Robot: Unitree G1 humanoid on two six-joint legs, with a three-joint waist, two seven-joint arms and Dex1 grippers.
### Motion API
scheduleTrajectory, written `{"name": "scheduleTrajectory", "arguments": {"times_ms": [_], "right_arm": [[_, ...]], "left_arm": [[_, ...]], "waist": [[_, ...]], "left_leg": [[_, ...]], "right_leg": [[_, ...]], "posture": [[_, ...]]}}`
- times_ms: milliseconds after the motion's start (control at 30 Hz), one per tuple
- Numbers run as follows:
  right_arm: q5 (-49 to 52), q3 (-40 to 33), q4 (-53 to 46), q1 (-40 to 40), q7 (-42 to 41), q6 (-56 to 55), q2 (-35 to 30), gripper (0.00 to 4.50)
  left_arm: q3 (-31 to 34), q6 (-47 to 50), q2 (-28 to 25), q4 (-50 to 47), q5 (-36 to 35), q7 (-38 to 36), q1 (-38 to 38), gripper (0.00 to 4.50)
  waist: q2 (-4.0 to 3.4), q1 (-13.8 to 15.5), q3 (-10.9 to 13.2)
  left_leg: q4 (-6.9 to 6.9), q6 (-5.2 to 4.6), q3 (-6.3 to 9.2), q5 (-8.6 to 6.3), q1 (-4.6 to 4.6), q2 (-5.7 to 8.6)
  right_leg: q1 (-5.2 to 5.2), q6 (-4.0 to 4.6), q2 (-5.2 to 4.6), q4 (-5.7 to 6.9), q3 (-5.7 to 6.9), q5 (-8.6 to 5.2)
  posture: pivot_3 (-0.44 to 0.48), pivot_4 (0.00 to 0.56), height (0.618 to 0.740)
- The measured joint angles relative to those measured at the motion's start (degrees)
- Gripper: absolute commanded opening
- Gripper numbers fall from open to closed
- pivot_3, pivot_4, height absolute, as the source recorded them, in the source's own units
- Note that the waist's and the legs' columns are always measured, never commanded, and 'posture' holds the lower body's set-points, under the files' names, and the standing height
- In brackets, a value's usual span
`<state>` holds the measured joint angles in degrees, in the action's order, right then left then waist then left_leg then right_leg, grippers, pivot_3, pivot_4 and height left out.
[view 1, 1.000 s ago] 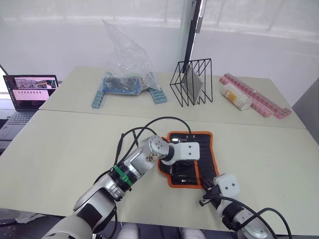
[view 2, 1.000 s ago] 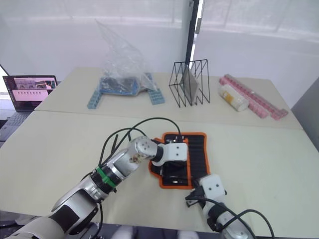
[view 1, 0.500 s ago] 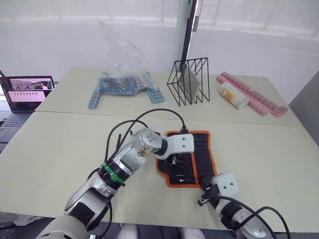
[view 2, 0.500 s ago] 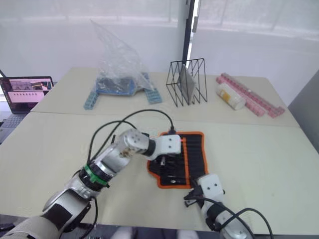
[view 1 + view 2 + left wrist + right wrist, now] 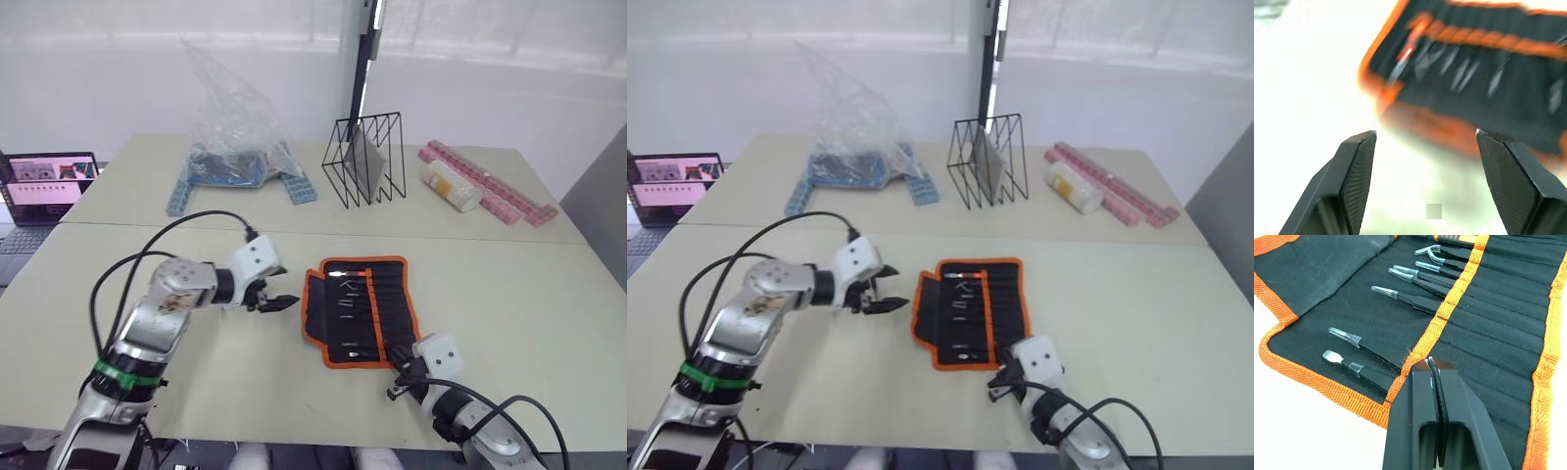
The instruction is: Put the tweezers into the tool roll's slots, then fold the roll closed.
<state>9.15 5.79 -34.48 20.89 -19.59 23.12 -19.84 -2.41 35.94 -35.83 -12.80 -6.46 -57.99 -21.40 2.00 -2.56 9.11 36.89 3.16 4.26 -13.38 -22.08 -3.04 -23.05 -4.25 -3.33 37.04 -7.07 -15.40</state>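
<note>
Nearest the camera, the right tool (image 5: 1001, 384) sits low on the surface (image 5: 509, 294) with its fingers pressed together on nothing, its tips just at the near orange edge of the tool roll (image 5: 364, 308). The roll lies open and flat, its long axis running away from the robot, and the tweezers (image 5: 1410, 284) are tucked into the slots (image 5: 1488, 308) with their pale tips showing (I count about 7 in the right wrist view). Filling looks done, so folding seems next. The left tool (image 5: 277, 302) hangs released, fingers spread, just beside the roll's left edge, which has a folded-over flap; the roll lies to this tool's right. Either arm is near. Farther back stand a wire rack (image 5: 364, 160) and a clear plastic bag (image 5: 233, 117).
</note>
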Motion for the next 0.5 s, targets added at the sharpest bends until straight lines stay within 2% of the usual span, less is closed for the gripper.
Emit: {"name": "scheduleTrajectory", "arguments": {"times_ms": [100, 200, 300, 367, 467, 500], "right_arm": [[0.24, -0.27, 0.39, -0.43, -0.97, -0.15, -0.56, 0.0], [0.61, -1.29, 0.91, -0.46, -1.82, -0.41, -1.51, 0.0], [0.98, -1.76, 1.45, -0.54, -2.94, -0.76, -1.96, 0.0], [1.15, -2.12, 1.66, -0.46, -3.4, -0.99, -2.29, 0.0], [1.2, -2.32, 2.35, -0.83, -4.02, -1.23, -2.71, 0.0], [1.25, -2.06, 2.77, -1.52, -4.3, -1.23, -2.89, 0.0]], "left_arm": [[8.54, -0.79, -0.57, -4.01, -2.81, 2.6, 11.68, 4.46], [15.23, -0.86, -0.14, -8.15, -5.05, 5.18, 21.28, 4.49], [22.16, -2.54, 3.3, -15.29, -6.82, 8.17, 33.62, 4.49], [24.39, -3.4, 5.58, -18.25, -7.5, 9.95, 39.79, 4.49], [26.94, -6.09, 8.33, -21.1, -7.68, 12.69, 45.17, 4.49], [28.4, -8.1, 11.04, -22.48, -7.69, 14.08, 48.97, 4.49]], "waist": [[0.0, -0.11, 0.0], [0.07, 0.36, 0.02], [0.15, 0.13, -0.02], [0.2, 0.32, -0.02], [0.32, 0.68, -0.09], [0.32, 0.45, -0.12]], "left_leg": [[-0.02, 0.0, 0.0, 0.0, 0.0, -0.02], [-0.02, 0.0, 0.03, 0.0, 0.01, -0.02], [-0.01, 0.02, 0.0, -0.01, 0.11, -0.01], [-0.01, 0.02, 0.01, -0.01, 0.1, -0.01], [0.0, 0.02, 0.02, 0.0, 0.16, -0.01], [0.0, 0.03, 0.0, -0.01, 0.18, -0.01]], "right_leg": [[-0.03, 0.02, 0.0, -0.01, 0.01, -0.01], [0.01, 0.04, -0.03, 0.01, 0.1, -0.02], [0.11, 0.06, -0.08, -0.06, 0.05, -0.04], [0.12, 0.19, -0.08, -0.06, 0.1, -0.11], [0.14, 0.48, -0.08, -0.06, 0.08, -0.24], [0.16, 0.49, -0.09, -0.11, 0.05, -0.24]], "posture": [[0.0, 0.15, 0.718], [0.0, 0.15, 0.718], [0.0, 0.15, 0.718], [0.0, 0.15, 0.718], [0.0, 0.15, 0.718], [0.0, 0.15, 0.718]]}}
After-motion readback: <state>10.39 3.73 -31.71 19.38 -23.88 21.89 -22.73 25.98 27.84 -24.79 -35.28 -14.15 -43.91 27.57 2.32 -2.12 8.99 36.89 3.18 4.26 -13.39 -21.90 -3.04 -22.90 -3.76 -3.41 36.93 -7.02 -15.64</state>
